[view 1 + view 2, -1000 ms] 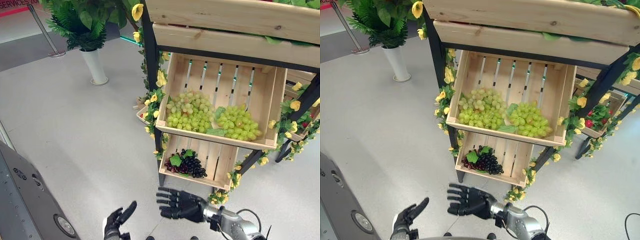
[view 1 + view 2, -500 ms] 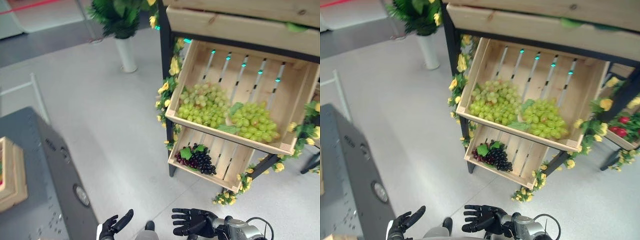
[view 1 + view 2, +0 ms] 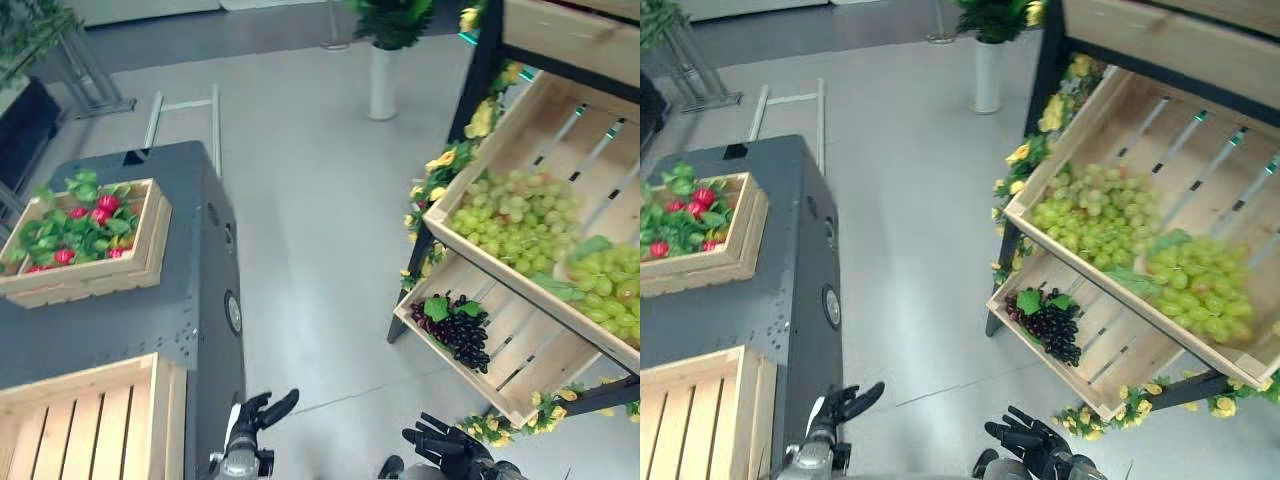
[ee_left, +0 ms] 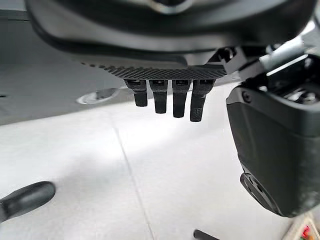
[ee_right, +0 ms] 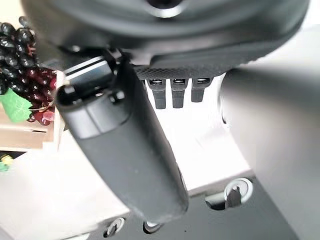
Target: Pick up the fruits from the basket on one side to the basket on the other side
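Both hands hang low over the floor, open and holding nothing: my left hand (image 3: 256, 414) next to the grey cabinet (image 3: 200, 300), my right hand (image 3: 441, 449) in front of the wooden shelf. On that shelf a bunch of dark grapes (image 3: 460, 333) lies in the lower crate (image 3: 525, 365). Green grapes (image 3: 512, 213) lie in the front part of the slanted upper crate (image 3: 500, 120). On the cabinet stand an empty slatted crate (image 3: 165, 400) and a crate (image 3: 152, 235) of red fruit with leaves (image 3: 80, 215). The right wrist view has the dark grapes (image 5: 17, 50) at the left edge, beside the thumb.
A white vase with a green plant (image 3: 383, 75) stands on the floor at the back. A metal rail frame (image 3: 185, 110) stands behind the cabinet. Yellow flower garlands (image 3: 440, 170) run down the shelf's black post. Open grey floor lies between cabinet and shelf.
The camera has swung to the left: the shelf slid to the right edge and the grey cabinet with its two crates came into view. Both hands stay open and low.
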Robot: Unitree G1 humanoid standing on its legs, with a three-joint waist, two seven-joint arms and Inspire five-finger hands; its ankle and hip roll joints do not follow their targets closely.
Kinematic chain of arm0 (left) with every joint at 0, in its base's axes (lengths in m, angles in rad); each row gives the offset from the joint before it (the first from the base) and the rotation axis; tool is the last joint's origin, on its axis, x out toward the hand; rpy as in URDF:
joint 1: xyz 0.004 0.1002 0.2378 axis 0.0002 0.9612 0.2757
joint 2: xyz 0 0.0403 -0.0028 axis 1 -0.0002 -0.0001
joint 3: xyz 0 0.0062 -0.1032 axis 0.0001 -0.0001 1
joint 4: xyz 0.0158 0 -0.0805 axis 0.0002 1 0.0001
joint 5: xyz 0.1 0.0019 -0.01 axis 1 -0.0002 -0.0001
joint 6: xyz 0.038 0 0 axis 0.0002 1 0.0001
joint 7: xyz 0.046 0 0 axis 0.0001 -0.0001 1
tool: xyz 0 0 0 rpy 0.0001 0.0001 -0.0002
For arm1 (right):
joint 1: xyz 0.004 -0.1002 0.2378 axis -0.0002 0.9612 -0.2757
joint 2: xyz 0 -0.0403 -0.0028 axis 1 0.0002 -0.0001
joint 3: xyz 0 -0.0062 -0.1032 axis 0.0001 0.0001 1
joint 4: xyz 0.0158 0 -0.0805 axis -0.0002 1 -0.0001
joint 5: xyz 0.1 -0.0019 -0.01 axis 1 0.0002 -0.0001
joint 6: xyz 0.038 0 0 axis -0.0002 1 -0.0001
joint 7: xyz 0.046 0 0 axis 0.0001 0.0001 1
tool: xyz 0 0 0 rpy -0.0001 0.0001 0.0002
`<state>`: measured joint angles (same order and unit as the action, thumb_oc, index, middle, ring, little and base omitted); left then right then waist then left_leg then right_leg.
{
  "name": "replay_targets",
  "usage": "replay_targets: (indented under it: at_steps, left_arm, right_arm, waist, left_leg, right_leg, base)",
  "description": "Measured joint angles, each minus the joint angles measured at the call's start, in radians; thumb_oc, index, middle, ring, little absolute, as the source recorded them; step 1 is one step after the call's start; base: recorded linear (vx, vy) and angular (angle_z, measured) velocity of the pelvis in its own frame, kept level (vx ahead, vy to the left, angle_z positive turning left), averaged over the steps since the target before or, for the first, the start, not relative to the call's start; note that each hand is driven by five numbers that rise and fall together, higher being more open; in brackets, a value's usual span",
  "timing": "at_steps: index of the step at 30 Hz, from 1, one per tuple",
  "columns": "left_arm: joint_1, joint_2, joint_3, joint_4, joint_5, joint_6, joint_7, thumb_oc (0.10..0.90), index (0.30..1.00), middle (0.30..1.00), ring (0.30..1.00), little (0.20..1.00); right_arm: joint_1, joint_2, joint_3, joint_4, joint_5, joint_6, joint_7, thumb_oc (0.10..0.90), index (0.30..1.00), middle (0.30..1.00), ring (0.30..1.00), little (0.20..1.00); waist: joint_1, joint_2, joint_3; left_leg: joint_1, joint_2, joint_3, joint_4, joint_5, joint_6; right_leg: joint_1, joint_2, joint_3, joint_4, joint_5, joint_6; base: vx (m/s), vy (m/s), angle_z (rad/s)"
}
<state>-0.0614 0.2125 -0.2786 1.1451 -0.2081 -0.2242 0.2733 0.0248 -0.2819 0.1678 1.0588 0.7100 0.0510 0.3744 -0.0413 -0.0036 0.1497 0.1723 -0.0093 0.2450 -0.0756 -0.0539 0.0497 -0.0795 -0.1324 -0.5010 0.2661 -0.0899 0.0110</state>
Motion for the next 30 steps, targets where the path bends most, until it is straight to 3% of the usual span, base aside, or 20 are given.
replay_targets:
  at_steps: [1, 3, 4, 5, 7, 9, 11, 12, 13, 14, 15, 16, 19, 20, 21, 23, 25, 26, 28, 30]
  left_arm:
    - [-0.006, 0.01, -0.001, 0.017, 0.013, 0.001, -0.005, 0.8, 0.9, 0.9, 0.9, 0.9]
    - [-0.012, 0.033, -0.004, 0.051, 0.035, 0.001, -0.01, 0.8, 0.9, 0.9, 0.9, 0.9]
    - [-0.013, 0.043, -0.003, 0.071, 0.041, 0.002, -0.016, 0.8, 0.9, 0.9, 0.9, 0.9]
    - [-0.013, 0.043, -0.003, 0.071, 0.041, 0.002, -0.016, 0.8, 0.9, 0.9, 0.9, 0.9]
    - [0.032, 0.061, 0.013, 0.078, 0.037, 0.004, -0.016, 0.8, 0.9, 0.9, 0.9, 0.9]
    - [0.051, 0.059, 0.019, 0.085, 0.036, 0.021, -0.019, 0.8, 0.9, 0.9, 0.9, 0.9]
    - [0.076, 0.052, 0.019, 0.111, 0.036, 0.028, -0.026, 0.8, 0.9, 0.9, 0.9, 0.9]
    - [0.084, 0.055, 0.023, 0.123, 0.036, 0.036, -0.038, 0.8, 0.9, 0.9, 0.9, 0.9]
    - [0.089, 0.052, 0.022, 0.123, 0.032, 0.036, -0.046, 0.8, 0.9, 0.9, 0.9, 0.9]
    - [0.093, 0.061, 0.023, 0.124, 0.017, 0.034, -0.06, 0.8, 0.9, 0.9, 0.9, 0.9]
    - [0.101, 0.047, 0.032, 0.124, -0.001, 0.03, -0.068, 0.8, 0.9, 0.9, 0.9, 0.9]
    - [0.115, 0.023, 0.047, 0.124, -0.019, 0.02, -0.068, 0.8, 0.9, 0.9, 0.9, 0.9]
    - [0.142, -0.02, 0.09, 0.119, -0.103, 0.016, -0.05, 0.8, 0.9, 0.9, 0.9, 0.9]
    - [0.13, -0.022, 0.101, 0.129, -0.122, 0.013, -0.05, 0.8, 0.9, 0.9, 0.9, 0.9]
    - [0.098, -0.009, 0.125, 0.136, -0.139, 0.012, -0.046, 0.8, 0.9, 0.9, 0.9, 0.9]
    - [0.081, -0.006, 0.134, 0.132, -0.167, 0.007, -0.049, 0.8, 0.9, 0.9, 0.9, 0.9]
    - [0.086, -0.004, 0.124, 0.119, -0.186, 0.003, -0.065, 0.8, 0.9, 0.9, 0.9, 0.9]
    - [0.087, -0.006, 0.117, 0.111, -0.19, 0.002, -0.069, 0.8, 0.9, 0.9, 0.9, 0.9]
    - [0.084, -0.027, 0.085, 0.077, -0.185, -0.001, -0.105, 0.8, 0.9, 0.9, 0.9, 0.9]
    - [0.066, -0.05, 0.054, 0.071, -0.168, 0.001, -0.12, 0.8, 0.9, 0.9, 0.9, 0.9]
  right_arm:
    - [-0.004, 0.003, 0.001, -0.012, 0.003, -0.032, -0.001, 0.8, 0.9, 0.9, 0.9, 0.9]
    - [-0.017, 0.011, 0.001, -0.011, 0.003, -0.057, -0.002, 0.8, 0.9, 0.9, 0.9, 0.9]
    - [-0.022, 0.014, 0.0, 0.001, 0.002, -0.063, -0.005, 0.8, 0.9, 0.9, 0.9, 0.9]
    - [-0.022, 0.014, 0.0, 0.001, 0.002, -0.063, -0.005, 0.8, 0.9, 0.9, 0.9, 0.9]
    - [-0.037, 0.011, -0.002, 0.014, -0.042, -0.065, -0.005, 0.8, 0.9, 0.9, 0.9, 0.9]
    - [-0.045, 0.005, 0.0, 0.037, -0.098, -0.069, -0.005, 0.8, 0.9, 0.9, 0.9, 0.9]
    - [-0.057, 0.013, 0.01, 0.069, -0.167, -0.073, -0.005, 0.8, 0.9, 0.9, 0.9, 0.9]
    - [-0.058, 0.026, 0.04, 0.092, -0.198, -0.084, -0.012, 0.8, 0.9, 0.9, 0.9, 0.9]
    - [-0.061, 0.03, 0.058, 0.103, -0.204, -0.084, -0.011, 0.8, 0.9, 0.9, 0.9, 0.9]
    - [-0.06, 0.047, 0.088, 0.123, -0.209, -0.085, -0.013, 0.8, 0.9, 0.9, 0.9, 0.9]
    - [-0.06, 0.055, 0.09, 0.147, -0.229, -0.085, -0.016, 0.8, 0.9, 0.9, 0.9, 0.9]
    - [-0.062, 0.053, 0.091, 0.157, -0.247, -0.069, -0.017, 0.8, 0.9, 0.9, 0.9, 0.9]
    - [-0.068, 0.059, 0.134, 0.159, -0.323, -0.051, -0.025, 0.8, 0.9, 0.9, 0.9, 0.9]
    - [-0.063, 0.06, 0.144, 0.159, -0.328, -0.047, -0.026, 0.8, 0.9, 0.9, 0.9, 0.9]
    - [-0.06, 0.063, 0.158, 0.159, -0.327, -0.035, -0.026, 0.8, 0.9, 0.9, 0.9, 0.9]
    - [-0.06, 0.061, 0.16, 0.161, -0.314, -0.014, -0.042, 0.8, 0.9, 0.9, 0.9, 0.9]
    - [-0.063, 0.056, 0.152, 0.167, -0.308, -0.01, -0.083, 0.8, 0.9, 0.9, 0.9, 0.9]
    - [-0.063, 0.052, 0.15, 0.169, -0.308, -0.01, -0.089, 0.8, 0.9, 0.9, 0.9, 0.9]
    - [-0.058, 0.032, 0.117, 0.19, -0.306, -0.011, -0.097, 0.8, 0.9, 0.9, 0.9, 0.9]
    - [-0.05, 0.024, 0.114, 0.193, -0.302, -0.011, -0.109, 0.8, 0.9, 0.9, 0.9, 0.9]
  waist:
    - [-0.008, -0.003, 0.014]
    - [-0.037, -0.017, 0.03]
    - [-0.044, -0.016, 0.035]
    - [-0.044, -0.016, 0.035]
    - [-0.026, -0.013, 0.037]
    - [-0.019, 0.001, 0.041]
    - [0.002, 0.002, 0.041]
    - [0.007, -0.006, 0.032]
    - [0.011, -0.011, 0.026]
    - [0.029, -0.032, 0.014]
    - [0.048, -0.028, 0.001]
    - [0.073, -0.014, -0.015]
    - [0.084, -0.011, -0.056]
    - [0.082, -0.02, -0.064]
    - [0.087, -0.048, -0.064]
    - [0.093, -0.066, -0.067]
    - [0.09, -0.08, -0.069]
    - [0.084, -0.075, -0.071]
    - [0.058, -0.027, -0.077]
    - [0.05, 0.009, -0.085]
  left_leg:
    - [0.0, -0.005, -0.038, 0.003, 0.004, 0.014]
    - [-0.002, -0.006, -0.063, 0.002, 0.026, 0.028]
    - [-0.011, 0.002, -0.04, 0.003, 0.039, 0.033]
    - [-0.011, 0.002, -0.04, 0.003, 0.039, 0.033]
    - [-0.02, 0.036, 0.021, -0.005, 0.066, 0.021]
    - [-0.022, 0.05, 0.033, -0.01, 0.071, 0.018]
    - [-0.023, 0.056, 0.03, -0.013, 0.086, -0.003]
    - [-0.036, 0.057, 0.008, -0.014, 0.092, -0.012]
    - [-0.043, 0.055, -0.005, -0.013, 0.101, -0.024]
    - [-0.051, 0.047, -0.014, -0.013, 0.112, -0.041]
    - [-0.051, 0.065, -0.021, -0.014, 0.121, -0.063]
    - [-0.047, 0.093, -0.014, -0.014, 0.127, -0.084]
    - [-0.051, 0.149, -0.029, -0.013, 0.142, -0.108]
    - [-0.084, 0.165, -0.048, 0.034, 0.145, -0.138]
    - [-0.138, 0.165, -0.06, 0.107, 0.156, -0.153]
    - [-0.181, 0.163, -0.067, 0.179, 0.168, -0.159]
    - [-0.175, 0.118, -0.078, 0.237, 0.124, -0.109]
    - [-0.162, 0.11, -0.078, 0.221, 0.118, -0.1]
    - [-0.072, 0.083, -0.068, 0.084, 0.105, -0.078]
    - [-0.049, 0.093, -0.069, 0.006, 0.086, -0.088]
  right_leg:
    - [-0.052, -0.007, 0.128, 0.084, 0.011, 0.033]
    - [-0.087, -0.018, 0.223, 0.161, 0.03, 0.098]
    - [-0.101, -0.046, 0.215, 0.225, 0.026, 0.112]
    - [-0.101, -0.046, 0.215, 0.225, 0.026, 0.112]
    - [-0.079, -0.064, 0.236, 0.319, 0.018, 0.101]
    - [-0.021, -0.069, 0.253, 0.26, 0.011, 0.105]
    - [0.062, -0.061, 0.279, 0.098, 0.001, 0.116]
    - [0.131, -0.034, 0.312, -0.062, 0.003, 0.113]
    - [0.161, -0.021, 0.324, -0.136, 0.004, 0.115]
    - [0.215, -0.017, 0.318, -0.257, 0.009, 0.119]
    - [0.251, -0.004, 0.289, -0.341, 0.042, 0.13]
    - [0.253, 0.016, 0.268, -0.36, 0.063, 0.119]
    - [0.248, 0.081, 0.292, -0.36, 0.061, 0.076]
    - [0.25, 0.102, 0.278, -0.359, 0.056, 0.06]
    - [0.246, 0.095, 0.255, -0.36, 0.053, 0.04]
    - [0.248, 0.088, 0.216, -0.361, 0.056, 0.015]
    - [0.248, 0.068, 0.216, -0.36, 0.063, 0.011]
    - [0.247, 0.066, 0.218, -0.36, 0.064, 0.012]
    - [0.242, 0.075, 0.216, -0.359, 0.075, 0.031]
    - [0.224, 0.095, 0.214, -0.353, 0.085, 0.037]
  base:
    - [-0.34, 0.009, -0.08]
    - [-0.29, -0.007, 0.31]
    - [-0.24, -0.022, 0.4]
    - [-0.2, -0.126, 0.36]
    - [-0.2, -0.245, 0.19]
    - [-0.14, -0.313, 0.03]
    - [-0.19, -0.471, -0.09]
    - [-0.16, -0.403, 0.06]
    - [-0.2, -0.523, 0.13]
    - [-0.14, -0.43, 0.08]
    - [-0.19, -0.57, -0.16]
    - [-0.14, -0.429, -0.3]
    - [-0.12, -0.336, -0.2]
    - [-0.19, -0.286, 0.44]
    - [-0.15, -0.122, 0.53]
    - [-0.15, -0.04, 0.39]
    - [-0.12, 0.089, 0.06]
    - [-0.04, 0.117, 0.04]
    - [-0.06, 0.091, 0.18]
    - [-0.11, 0.126, 0.06]
